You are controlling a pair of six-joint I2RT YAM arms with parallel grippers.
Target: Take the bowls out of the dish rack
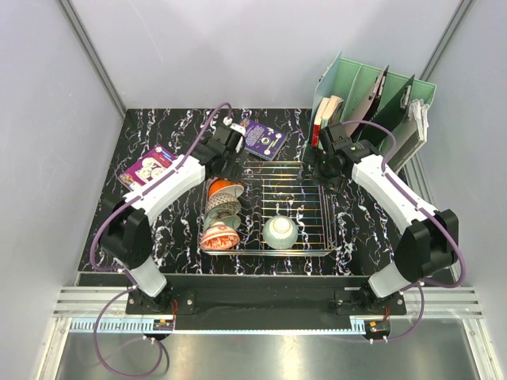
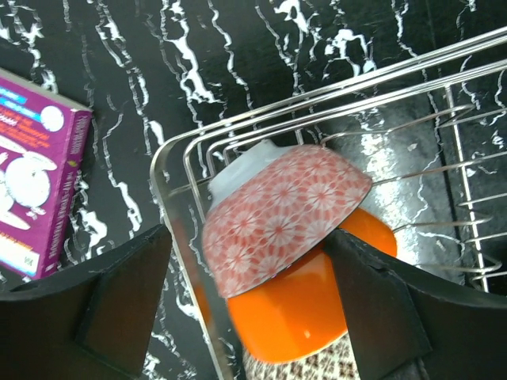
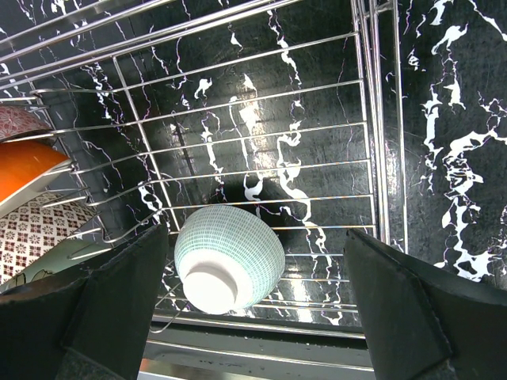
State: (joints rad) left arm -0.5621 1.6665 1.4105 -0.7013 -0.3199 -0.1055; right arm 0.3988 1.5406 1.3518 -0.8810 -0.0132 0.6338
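The chrome wire dish rack (image 1: 333, 226) lies mid-table. Several bowls stand on edge in a row (image 1: 221, 212) along its left side. My left gripper (image 1: 230, 162) hovers at the row's far end. In the left wrist view it is open (image 2: 249, 261) and straddles a red-pink floral bowl (image 2: 285, 214). An orange bowl (image 2: 305, 309) and a brown-patterned one (image 2: 309, 368) lie behind it. The rack's wire (image 2: 178, 237) runs inside the left finger. A pale green bowl (image 1: 280, 232) sits upside down in the rack. My right gripper (image 1: 325, 170) hangs open (image 3: 257, 269) well above it (image 3: 230, 253).
A purple box (image 1: 264, 138) lies just beyond the rack and another (image 1: 146, 166) lies at the left. A mint-green file organizer (image 1: 372, 103) with books stands at the back right, close behind the right arm. Grey walls close in the black marbled table (image 1: 158, 237).
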